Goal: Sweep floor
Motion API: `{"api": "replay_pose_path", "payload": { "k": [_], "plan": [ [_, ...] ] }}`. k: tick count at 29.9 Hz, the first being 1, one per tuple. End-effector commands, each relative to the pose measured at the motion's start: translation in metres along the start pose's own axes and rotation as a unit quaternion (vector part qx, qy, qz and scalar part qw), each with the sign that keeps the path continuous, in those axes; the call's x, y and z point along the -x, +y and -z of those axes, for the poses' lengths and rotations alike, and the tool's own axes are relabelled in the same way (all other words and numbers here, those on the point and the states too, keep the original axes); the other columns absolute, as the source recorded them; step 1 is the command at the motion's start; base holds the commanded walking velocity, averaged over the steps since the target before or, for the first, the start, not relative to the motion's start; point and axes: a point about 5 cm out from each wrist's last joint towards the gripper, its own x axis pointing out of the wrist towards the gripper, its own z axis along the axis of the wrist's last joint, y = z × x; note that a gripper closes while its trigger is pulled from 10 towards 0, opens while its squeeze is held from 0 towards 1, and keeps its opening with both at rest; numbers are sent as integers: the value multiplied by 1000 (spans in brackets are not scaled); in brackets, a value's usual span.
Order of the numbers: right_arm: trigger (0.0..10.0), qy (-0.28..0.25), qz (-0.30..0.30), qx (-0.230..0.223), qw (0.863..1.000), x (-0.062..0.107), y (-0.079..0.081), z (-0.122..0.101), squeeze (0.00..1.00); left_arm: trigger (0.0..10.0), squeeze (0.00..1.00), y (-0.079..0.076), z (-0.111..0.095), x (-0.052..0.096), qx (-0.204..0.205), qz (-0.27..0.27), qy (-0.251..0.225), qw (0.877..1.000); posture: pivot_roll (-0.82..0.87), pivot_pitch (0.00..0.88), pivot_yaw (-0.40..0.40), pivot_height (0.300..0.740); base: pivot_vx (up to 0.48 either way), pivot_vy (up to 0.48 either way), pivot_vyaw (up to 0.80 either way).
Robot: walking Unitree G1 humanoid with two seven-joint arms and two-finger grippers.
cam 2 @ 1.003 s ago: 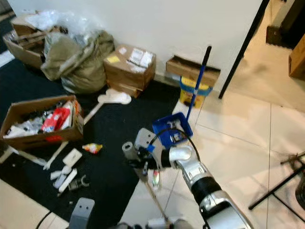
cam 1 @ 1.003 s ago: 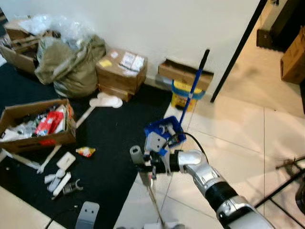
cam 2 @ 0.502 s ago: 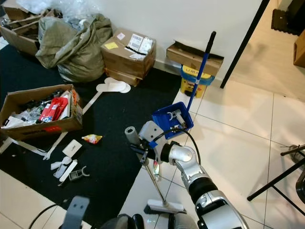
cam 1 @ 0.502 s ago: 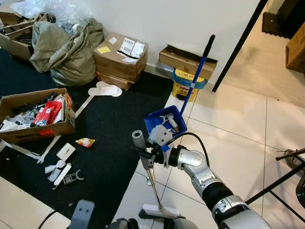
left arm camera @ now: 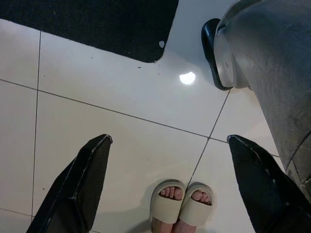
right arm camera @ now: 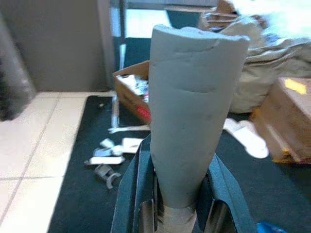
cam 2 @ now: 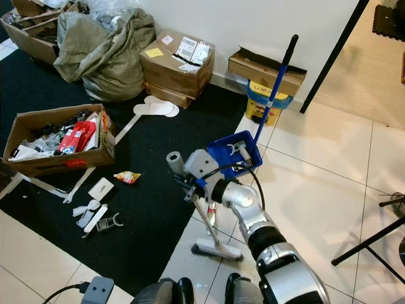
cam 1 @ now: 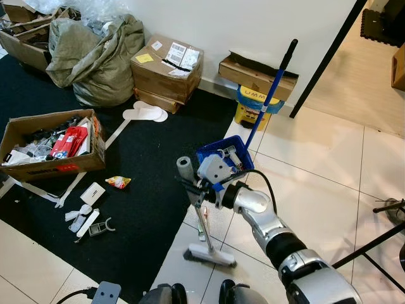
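The black rug [cam 1: 145, 209] is lying left of the white floor tiles [cam 1: 316, 183]. The broom [cam 1: 202, 225] is now standing more upright, its head on the tiles at the rug's edge, nearer the blue dustpan [cam 1: 224, 158]; sweeping is progressing. The right gripper [cam 1: 201, 187] is keeping its jaws clamped on the handle; the left gripper [left arm camera: 167, 187] is hanging idle, jaws apart.

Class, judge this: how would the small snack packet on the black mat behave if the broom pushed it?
The snack packet looks small, flat and probably light, so it would likely slide or flip. The black mat may drag on it, and the broom head could ride over it.
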Motion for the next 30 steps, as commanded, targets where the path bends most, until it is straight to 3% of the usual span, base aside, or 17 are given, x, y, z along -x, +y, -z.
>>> {"api": "replay_pose_path", "payload": {
  "k": [1,4,16,22,30],
  "plan": [
    [10000,-15,7,16,1000,0,-2,-4,0,10000,0,2,13,4,0,1,21,1000,23,301,14,740,0,0,0],
    [10000,-29,40,18,999,-1,-12,-11,0,10000,0,3,11,3,-2,-7,18,1000,23,285,16,740,0,0,0],
    [10000,-22,83,34,996,2,-24,-13,0,10000,0,2,6,1,-4,-8,13,1000,16,259,9,740,0,0,0],
    [10000,9,134,57,989,6,-40,-12,0,10000,0,-1,2,0,1,-6,10,1000,9,242,-2,740,0,0,0],
    [10000,-14,168,50,984,5,-47,-20,0,10000,0,-4,1,-1,1,-4,11,1000,1,226,-6,740,0,0,0]
  ]
}}
